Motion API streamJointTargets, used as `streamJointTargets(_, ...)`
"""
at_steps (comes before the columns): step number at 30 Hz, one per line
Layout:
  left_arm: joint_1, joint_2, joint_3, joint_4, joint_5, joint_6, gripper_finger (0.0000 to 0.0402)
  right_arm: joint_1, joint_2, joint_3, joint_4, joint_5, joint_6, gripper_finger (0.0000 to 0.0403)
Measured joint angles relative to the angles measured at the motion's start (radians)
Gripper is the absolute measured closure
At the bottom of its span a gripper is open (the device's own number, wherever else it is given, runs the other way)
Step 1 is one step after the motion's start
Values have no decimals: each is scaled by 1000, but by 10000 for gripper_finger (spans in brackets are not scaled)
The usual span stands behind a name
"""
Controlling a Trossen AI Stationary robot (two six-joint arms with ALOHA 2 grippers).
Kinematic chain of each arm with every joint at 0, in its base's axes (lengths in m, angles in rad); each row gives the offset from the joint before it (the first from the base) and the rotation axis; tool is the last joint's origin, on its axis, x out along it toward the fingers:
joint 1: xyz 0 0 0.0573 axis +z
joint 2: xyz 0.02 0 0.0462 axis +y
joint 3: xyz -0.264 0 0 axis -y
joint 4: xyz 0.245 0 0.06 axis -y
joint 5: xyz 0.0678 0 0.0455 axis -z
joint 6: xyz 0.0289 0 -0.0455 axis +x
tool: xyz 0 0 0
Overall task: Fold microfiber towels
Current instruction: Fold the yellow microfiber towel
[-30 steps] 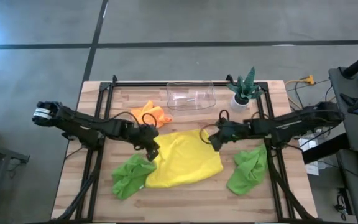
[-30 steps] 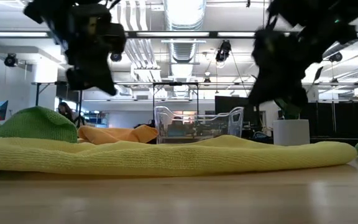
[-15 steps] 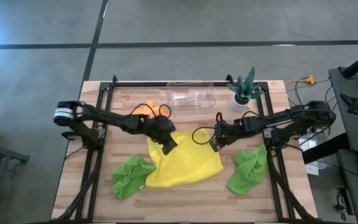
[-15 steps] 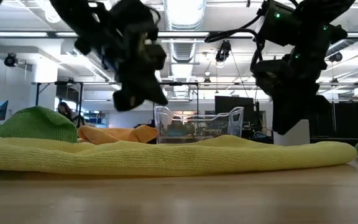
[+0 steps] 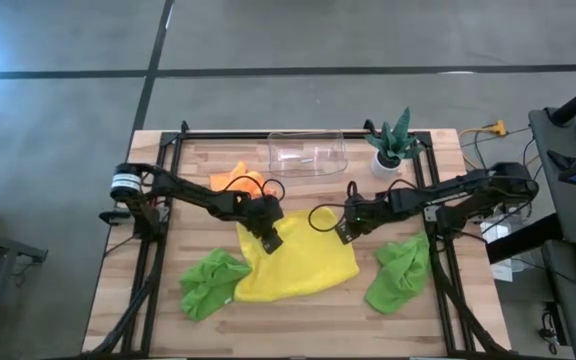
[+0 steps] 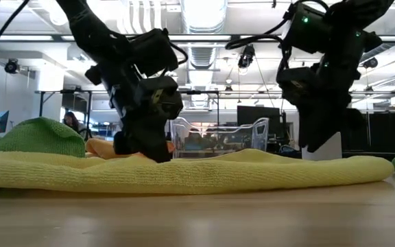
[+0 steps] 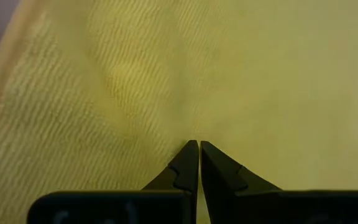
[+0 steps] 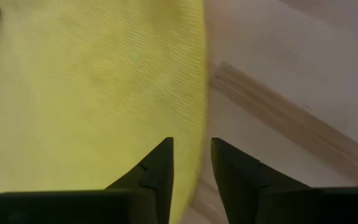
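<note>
A wooden slatted worktop (image 5: 168, 310) carries a large yellow microfibre towel (image 5: 303, 260) spread nearly flat at its centre, with a crumpled lime green microfibre towel (image 5: 211, 282) touching its left side near the front edge, a second crumpled lime green towel (image 5: 398, 270) just beside its right side, and a bunched orange microfibre towel (image 5: 236, 181) toward the back edge. The left end effector (image 5: 270, 240) is down on the yellow towel's back left part, its two fingers pressed together with no cloth visibly pinched between them. The right end effector (image 5: 341, 228) sits at the towel's back right edge, its fingers slightly apart and straddling the hem, not yet closed on it. The step in hand appears to be taking hold of the yellow towel's back edge for a first fold. Judging from this, the next move calls for the right fingers to close on the hem, the left to stay closed, and then both to carry the back edge toward the front edge evenly. A clear plastic bin (image 5: 308, 152) and a spiky green potted plant (image 5: 392, 140) stand along the back edge.
</note>
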Motion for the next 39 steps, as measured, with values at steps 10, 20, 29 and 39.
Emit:
streamJointTargets(10, 0, -13, 0, 1, -17, 0, 400, 0, 68, -4, 41, -34, 11, 262)
streamJointTargets(20, 2, -43, 0, -17, -22, -16, 400, 0, 138, 45, 7, -73, -53, 313)
streamJointTargets(29, 3, -225, -1, -81, -122, -7, 400, -2, 99, 85, 23, -83, -97, 392)
streamJointTargets(39, 16, -487, -2, -218, -243, 16, 400, -2, 98, 279, 26, -77, -118, 394)
